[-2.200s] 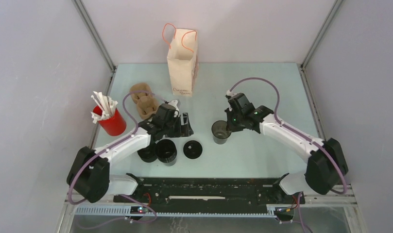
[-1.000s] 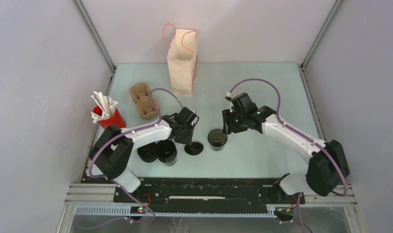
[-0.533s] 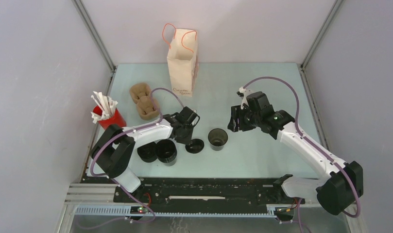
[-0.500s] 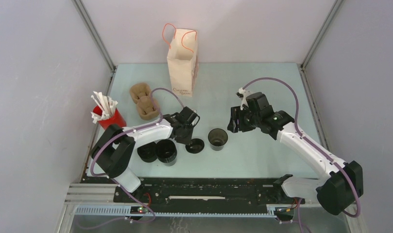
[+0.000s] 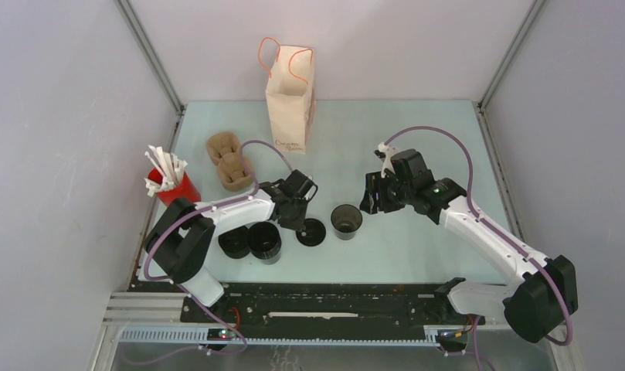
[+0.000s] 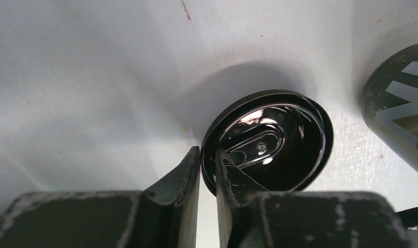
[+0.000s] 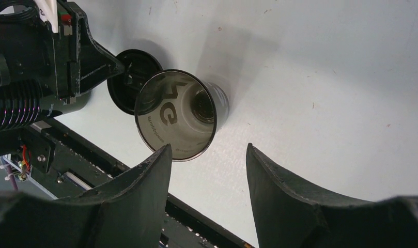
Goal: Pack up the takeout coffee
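A black takeout coffee cup [image 5: 346, 221] stands uncovered in the middle of the table, also seen as the open cup [image 7: 178, 113] in the right wrist view. Its black round lid [image 5: 312, 233] lies flat just left of it. My left gripper [image 5: 301, 219] is shut on the near rim of the lid [image 6: 271, 139], one finger inside the rim and one outside; the left gripper [image 6: 209, 154] is low over the table. My right gripper [image 5: 369, 198] hangs open to the right of the cup, apart from it. The right gripper [image 7: 207, 147] has nothing between its fingers.
Two more black cups [image 5: 264, 241] [image 5: 234, 243] stand by the left arm. A red cup with white sticks [image 5: 174, 193] is at the left edge. A brown pulp carrier [image 5: 228, 161] and an upright paper bag [image 5: 290, 93] sit at the back.
The left jaws have closed onto the lid's rim and the lid has shifted slightly. The right gripper let go of the open cup, drew back to the right and opened a little.
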